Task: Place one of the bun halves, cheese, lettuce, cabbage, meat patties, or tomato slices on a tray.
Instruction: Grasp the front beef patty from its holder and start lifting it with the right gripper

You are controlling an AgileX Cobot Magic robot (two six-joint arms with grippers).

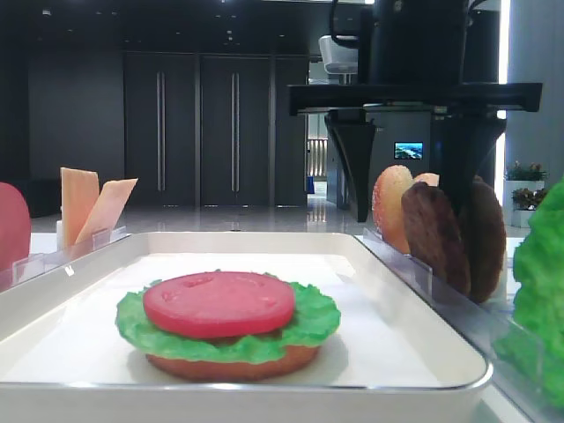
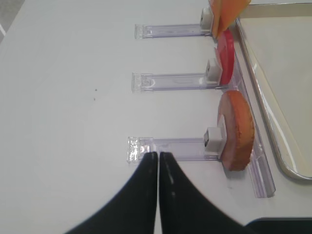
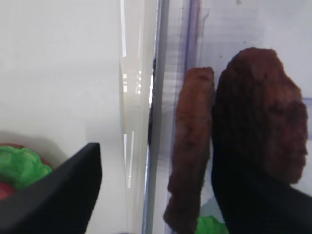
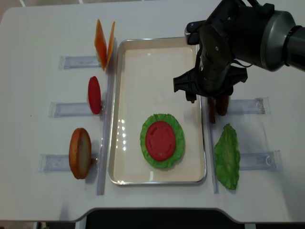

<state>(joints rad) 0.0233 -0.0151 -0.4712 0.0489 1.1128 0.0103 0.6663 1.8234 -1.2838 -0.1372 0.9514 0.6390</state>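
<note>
From the exterior view, I see the large white rectangular tray [image 1: 414, 291] with the glossy rim, and on it a stack: a golden-tan bun half [image 1: 233, 363] at the bottom, a frilly bright green lettuce leaf [image 1: 227, 330] on it, and a flat red tomato slice [image 1: 218, 303] on top. So three layers are placed. My right tool [image 1: 410, 189] hangs over the clear plastic rack on the right, where the dark brown grainy meat patties [image 1: 434, 236] stand on edge.

In my right wrist view, the two patties [image 3: 190, 146] stand upright in the rack just beside the tray rim. My black fingers [image 3: 63, 195] are spread, one over the tray side, one between the two patties. I judge that nothing is pinched yet.

In my left wrist view, my left tool [image 2: 158, 158] is pressed together and empty, held well above the white surface [image 2: 68, 97] beside another bun half [image 2: 236, 129].

From the top view, the thin pale-orange cheese slices [image 4: 104, 43] and one more lettuce leaf [image 4: 227, 155] wait in their racks. I think the patty is the next piece; it is not lifted.
</note>
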